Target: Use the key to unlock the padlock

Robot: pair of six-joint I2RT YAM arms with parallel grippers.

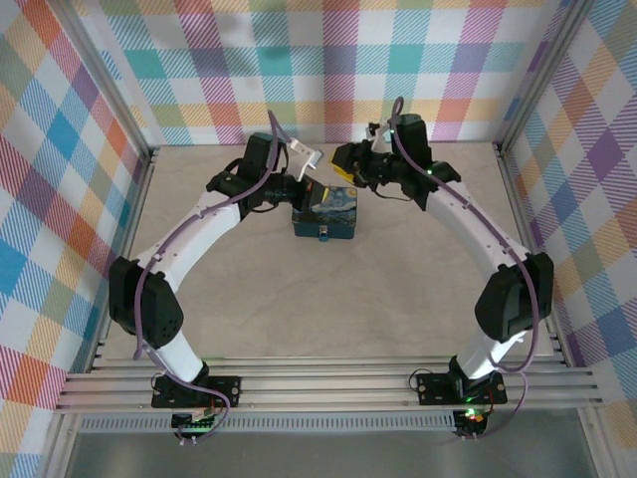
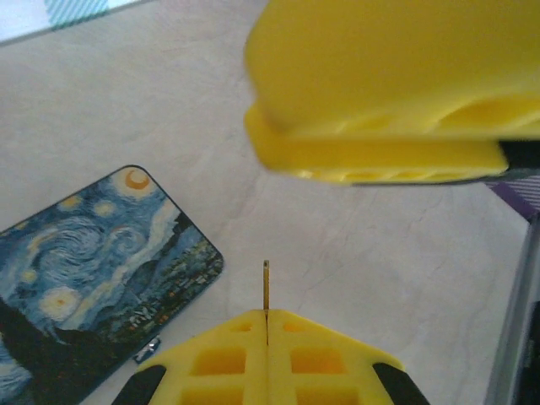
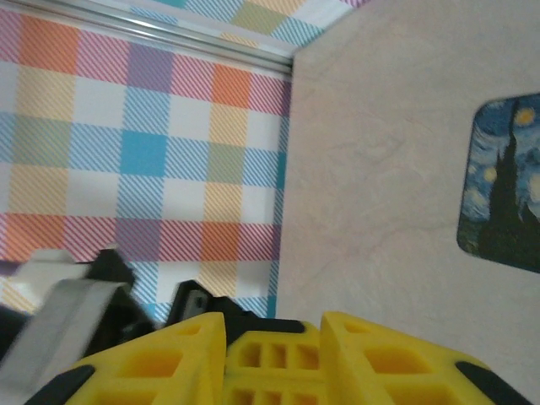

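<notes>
Beige table [image 1: 328,299] | left hand [image 2: 266,314] pinches key [image 2: 266,285] | right hand [image 3: 274,333] partly open

Beige table [image 1: 328,299] bears a starry-night box [image 1: 325,219].

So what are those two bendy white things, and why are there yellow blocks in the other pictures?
They are two robot arms bolted to a table, seen from above. Each wrist carries its own camera, and the yellow blocks are fingers. The left gripper is pinched shut on a thin metal key. The right gripper has a gap between its fingers; I can't tell if it holds anything. Between the arms lies a box with a starry night painting. I can't make out the padlock.
</notes>
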